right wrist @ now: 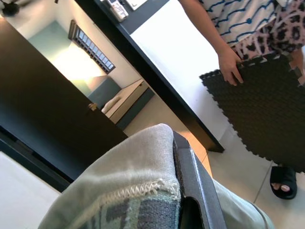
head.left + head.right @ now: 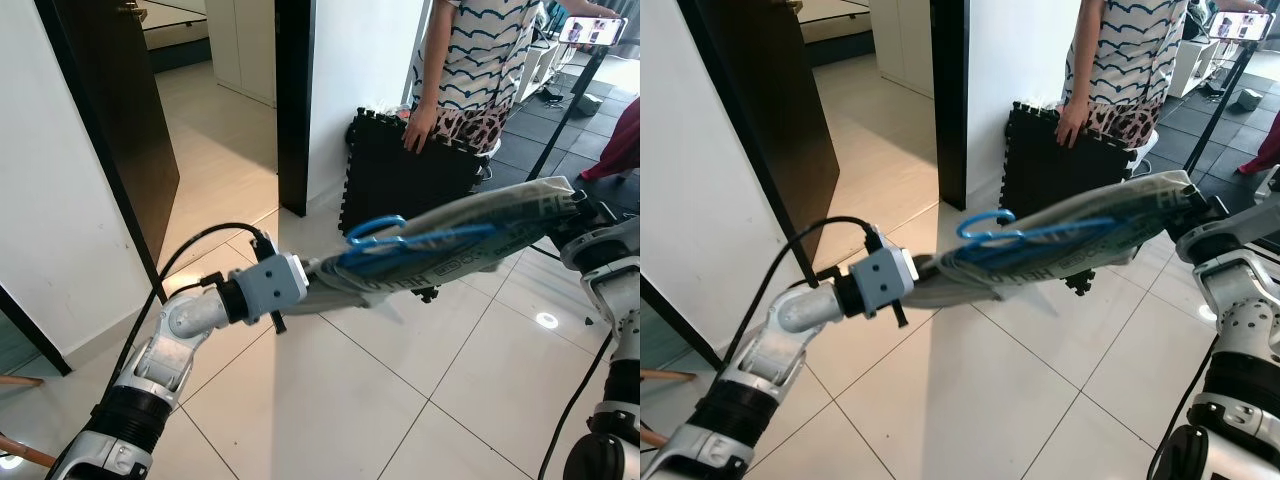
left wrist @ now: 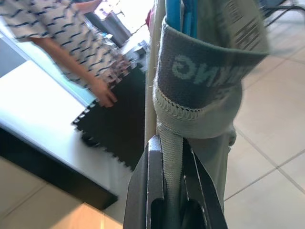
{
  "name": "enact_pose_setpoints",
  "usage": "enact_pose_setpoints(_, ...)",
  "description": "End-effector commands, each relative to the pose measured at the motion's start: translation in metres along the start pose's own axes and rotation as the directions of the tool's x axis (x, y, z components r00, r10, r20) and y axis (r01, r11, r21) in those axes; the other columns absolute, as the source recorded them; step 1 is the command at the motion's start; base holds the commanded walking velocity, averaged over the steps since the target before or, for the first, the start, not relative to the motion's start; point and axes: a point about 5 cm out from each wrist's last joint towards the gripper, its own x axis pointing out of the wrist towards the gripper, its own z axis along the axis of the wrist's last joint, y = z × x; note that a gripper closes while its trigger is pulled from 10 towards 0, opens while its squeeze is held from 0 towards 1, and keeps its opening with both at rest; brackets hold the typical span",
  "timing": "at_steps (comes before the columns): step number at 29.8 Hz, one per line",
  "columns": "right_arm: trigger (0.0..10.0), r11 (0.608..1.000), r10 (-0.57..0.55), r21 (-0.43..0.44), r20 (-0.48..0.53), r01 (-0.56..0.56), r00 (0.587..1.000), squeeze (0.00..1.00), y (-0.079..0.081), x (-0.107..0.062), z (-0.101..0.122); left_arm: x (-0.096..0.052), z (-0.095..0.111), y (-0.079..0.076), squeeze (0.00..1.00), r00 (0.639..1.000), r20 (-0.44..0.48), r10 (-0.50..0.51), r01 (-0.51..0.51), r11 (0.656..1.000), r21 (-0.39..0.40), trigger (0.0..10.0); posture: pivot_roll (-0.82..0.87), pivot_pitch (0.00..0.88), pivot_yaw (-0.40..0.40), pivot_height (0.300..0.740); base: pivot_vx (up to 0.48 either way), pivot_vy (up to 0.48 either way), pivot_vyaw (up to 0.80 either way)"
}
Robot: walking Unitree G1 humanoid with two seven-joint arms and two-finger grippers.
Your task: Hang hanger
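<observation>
From the head, the left tool (image 2: 312, 272) and right tool (image 2: 572, 205) stretch a gray cloth (image 2: 450, 240) with a blue hanger (image 2: 385, 236) above the pale tiled floor (image 2: 380, 400). A person (image 2: 470, 70) touches a black foam mat (image 2: 400, 170) by the white wall (image 2: 50, 200) and dark door (image 2: 120, 110). In each wrist view, the black fingers (image 3: 155, 186) pinch the cloth tight.

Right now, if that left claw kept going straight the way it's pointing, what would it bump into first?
Probably the black foam mat that a person's hand steadies against the wall. The left gripper, clamped on the grey garment, aims that way; depth is uncertain.
</observation>
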Motion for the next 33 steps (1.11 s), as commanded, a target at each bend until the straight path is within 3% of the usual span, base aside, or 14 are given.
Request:
enact_pose_setpoints(1, 10.0, 1.000, 0.014, 0.005, -0.016, -0.014, 1.000, 0.00, 0.001, -0.002, -0.004, -0.003, -0.002, 0.010, 0.00, 0.999, -0.017, 0.035, -0.034, 0.998, 0.048, 10.0, -0.03, 0.070, -0.058, 0.740, 0.000, 0.000, 0.00)
enact_pose_setpoints(9, 10.0, 1.000, 0.010, 0.001, -0.035, -0.010, 0.999, 0.00, 0.000, -0.004, -0.008, -0.003, -0.002, 0.019, 0.00, 0.998, -0.014, 0.065, -0.064, 0.996, 0.056, 10.0, -0.03, 0.071, -0.058, 0.740, 0.000, 0.000, 0.00)
enact_pose_setpoints(17, 10.0, 0.999, 0.038, 0.018, -0.080, -0.037, 0.996, 0.00, 0.010, -0.002, -0.025, 0.001, -0.002, 0.009, 0.00, 0.998, -0.012, 0.057, -0.057, 0.998, 0.038, 10.0, -0.03, 0.070, -0.058, 0.740, 0.000, 0.000, 0.00)
enact_pose_setpoints(20, 10.0, 0.994, 0.100, 0.050, -0.127, -0.095, 0.987, 0.00, 0.028, 0.002, -0.047, 0.012, 0.005, -0.006, 0.00, 0.998, 0.020, 0.060, -0.060, 0.998, -0.001, 10.0, -0.03, 0.069, -0.058, 0.740, 0.000, 0.000, 0.00)
enact_pose_setpoints(24, 10.0, 0.992, 0.118, 0.056, -0.134, -0.111, 0.984, 0.00, 0.033, 0.004, -0.051, 0.016, 0.008, -0.012, 0.00, 0.998, 0.040, 0.048, -0.048, 0.999, -0.015, 10.0, -0.03, 0.073, -0.061, 0.740, 0.000, 0.000, 0.00)
enact_pose_setpoints(25, 10.0, 0.990, 0.138, 0.052, -0.150, -0.131, 0.979, 0.00, 0.039, 0.007, -0.057, 0.019, 0.014, -0.031, 0.00, 0.996, 0.081, -0.030, 0.032, 0.999, -0.027, 10.0, -0.03, 0.069, -0.067, 0.740, 0.000, 0.000, 0.00)
enact_pose_setpoints(26, 10.0, 0.990, 0.138, 0.052, -0.150, -0.131, 0.979, 0.00, 0.039, 0.007, -0.057, 0.019, 0.014, -0.031, 0.00, 0.996, 0.081, -0.030, 0.032, 0.999, -0.027, 10.0, -0.03, 0.069, -0.067, 0.740, 0.000, 0.000, 0.00)
enact_pose_setpoints(27, 10.0, 0.989, 0.147, 0.042, -0.162, -0.142, 0.976, 0.00, 0.042, 0.009, -0.059, 0.019, 0.016, -0.043, 0.00, 0.991, 0.099, -0.089, 0.092, 0.995, -0.033, 10.0, -0.04, 0.069, -0.069, 0.740, 0.000, 0.000, 0.00)
enact_pose_setpoints(33, 10.0, 0.990, 0.143, 0.009, -0.184, -0.144, 0.973, 0.00, 0.042, 0.008, -0.059, 0.015, 0.013, -0.050, 0.00, 0.985, 0.090, -0.146, 0.150, 0.988, -0.039, 10.0, -0.04, 0.068, -0.064, 0.740, 0.000, 0.000, 0.00)
